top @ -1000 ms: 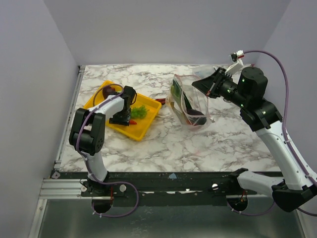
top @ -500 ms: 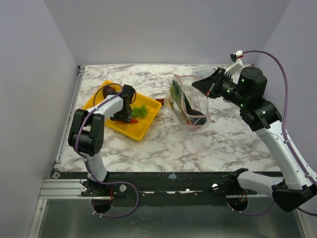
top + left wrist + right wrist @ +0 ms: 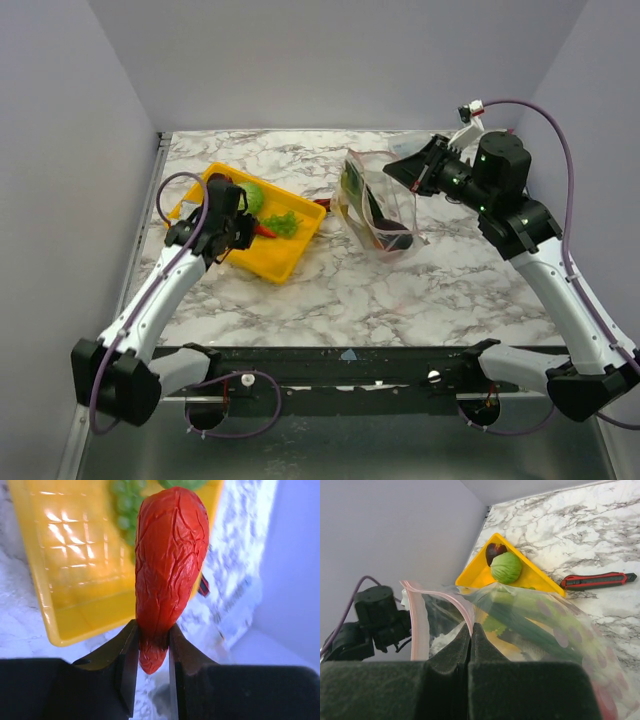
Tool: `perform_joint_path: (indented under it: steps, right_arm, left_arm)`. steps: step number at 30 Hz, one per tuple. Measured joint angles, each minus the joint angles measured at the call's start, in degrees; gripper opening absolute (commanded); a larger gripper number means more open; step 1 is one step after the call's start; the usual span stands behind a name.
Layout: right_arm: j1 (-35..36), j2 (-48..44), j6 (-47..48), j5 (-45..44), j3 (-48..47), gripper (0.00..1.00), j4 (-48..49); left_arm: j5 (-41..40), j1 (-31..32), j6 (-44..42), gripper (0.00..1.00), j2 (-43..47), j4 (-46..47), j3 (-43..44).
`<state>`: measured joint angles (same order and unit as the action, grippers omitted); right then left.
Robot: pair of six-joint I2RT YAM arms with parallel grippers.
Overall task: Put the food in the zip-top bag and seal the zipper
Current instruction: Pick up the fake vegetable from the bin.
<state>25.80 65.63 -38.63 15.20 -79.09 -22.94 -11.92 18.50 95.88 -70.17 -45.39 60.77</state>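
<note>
The left gripper (image 3: 152,647) is clamped on the narrow end of the red chili (image 3: 170,560), holding it above the yellow tray (image 3: 75,570) — the grapes (image 3: 281,223) and green cabbage (image 3: 506,567) lie in that tray. The right gripper (image 3: 471,635) is pinched closed on the mouth edge of the zip-top bag (image 3: 380,205), at its pink zipper (image 3: 417,617). The bag stands on the marble table (image 3: 400,290) right of the tray — green celery stalks (image 3: 530,625) lie inside it.

1 chili (image 3: 170,560), 1 cabbage (image 3: 506,567), 1 tray (image 3: 285,260), 1 bag (image 3: 385,205).
</note>
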Motion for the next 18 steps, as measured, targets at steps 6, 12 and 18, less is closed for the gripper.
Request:
perform_joint_path:
  steps: [6,12,18]
  right_arm:
    - [0.00,1.70,0.07,1.49,0.00,0.00,0.48]
    - [0.00,2.64,0.13,2.54,-0.02,0.00,0.48]
    - [0.00,4.44,0.13,4.46,-0.48,0.00,0.55]
  left_arm:
    - [9.29,0.13,-17.70,0.00,14.58,18.75,-8.76]
    - [25.07,2.97,-37.48,0.00,19.82,42.97,-7.48]
    - [37.75,20.13,-60.85,0.00,15.91,53.62,6.86]
